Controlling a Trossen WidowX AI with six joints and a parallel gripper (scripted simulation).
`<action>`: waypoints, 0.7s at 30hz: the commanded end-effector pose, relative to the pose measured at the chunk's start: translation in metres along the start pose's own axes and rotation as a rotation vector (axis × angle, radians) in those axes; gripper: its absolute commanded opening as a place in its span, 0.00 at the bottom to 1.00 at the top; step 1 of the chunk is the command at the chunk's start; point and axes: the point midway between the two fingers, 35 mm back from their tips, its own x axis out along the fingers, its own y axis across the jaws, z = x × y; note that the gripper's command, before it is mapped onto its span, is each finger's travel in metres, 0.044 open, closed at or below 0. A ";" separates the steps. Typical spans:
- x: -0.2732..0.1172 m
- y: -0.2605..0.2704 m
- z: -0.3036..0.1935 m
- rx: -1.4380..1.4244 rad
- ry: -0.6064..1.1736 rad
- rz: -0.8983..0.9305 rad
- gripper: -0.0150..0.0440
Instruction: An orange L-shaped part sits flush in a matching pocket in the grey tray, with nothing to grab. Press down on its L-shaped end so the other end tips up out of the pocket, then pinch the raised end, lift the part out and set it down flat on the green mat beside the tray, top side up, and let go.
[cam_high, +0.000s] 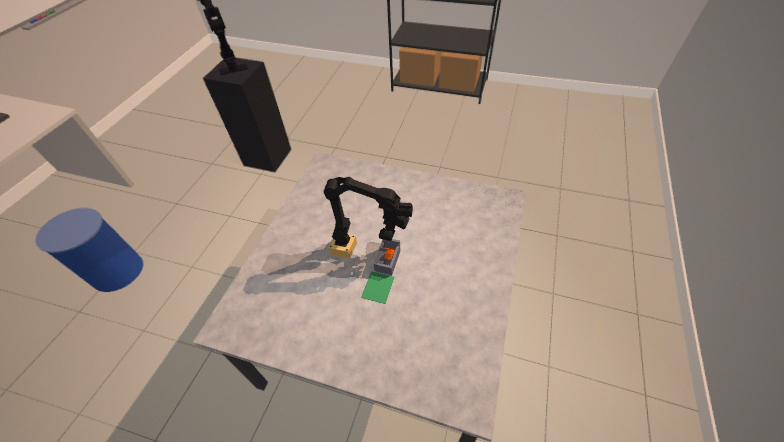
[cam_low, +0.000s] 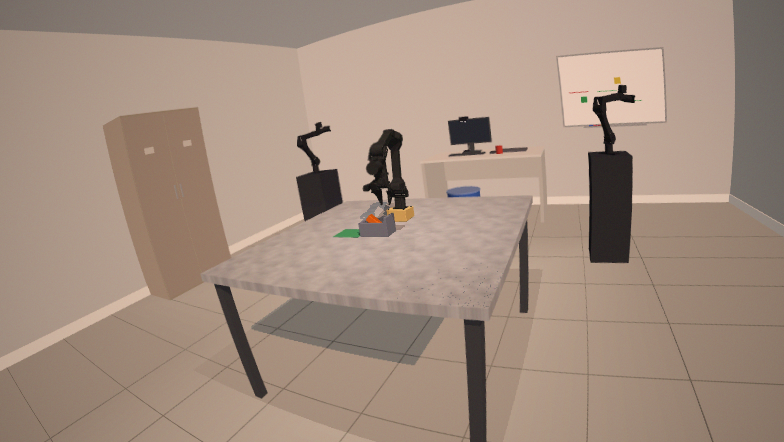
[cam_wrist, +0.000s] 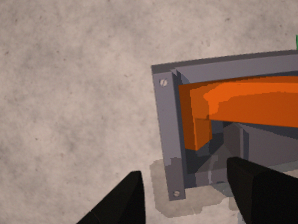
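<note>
One orange part tilted in one grey tray

One orange L-shaped part (cam_high: 389, 253) (cam_low: 373, 218) (cam_wrist: 245, 100) leans in one grey tray (cam_high: 386, 270) (cam_low: 377, 227) (cam_wrist: 167, 135), one end showing above the rim in the exterior view. One green mat (cam_high: 377, 288) (cam_low: 347, 233) lies beside the tray on the one table (cam_high: 428, 329) (cam_low: 351, 263). One yellow base block (cam_high: 343, 247) (cam_low: 403, 214) carries the working arm; two more black arms stand on two dark pedestals (cam_low: 319, 193) (cam_low: 609, 208) away from the table. Two screws (cam_wrist: 163, 82) (cam_wrist: 176, 193) show on the tray's left end wall in the wrist view. Nothing blocks the mat. The end effector (cam_high: 386, 236) (cam_low: 379, 198) (cam_wrist: 185, 173) is partly open above the tray, its two fingers apart and gripping nothing.
</note>
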 end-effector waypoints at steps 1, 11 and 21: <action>0.000 0.000 0.001 0.001 -0.003 0.000 0.56; 0.000 0.000 0.001 0.001 -0.003 0.000 0.56; -0.001 -0.023 0.005 0.488 0.000 -0.005 0.73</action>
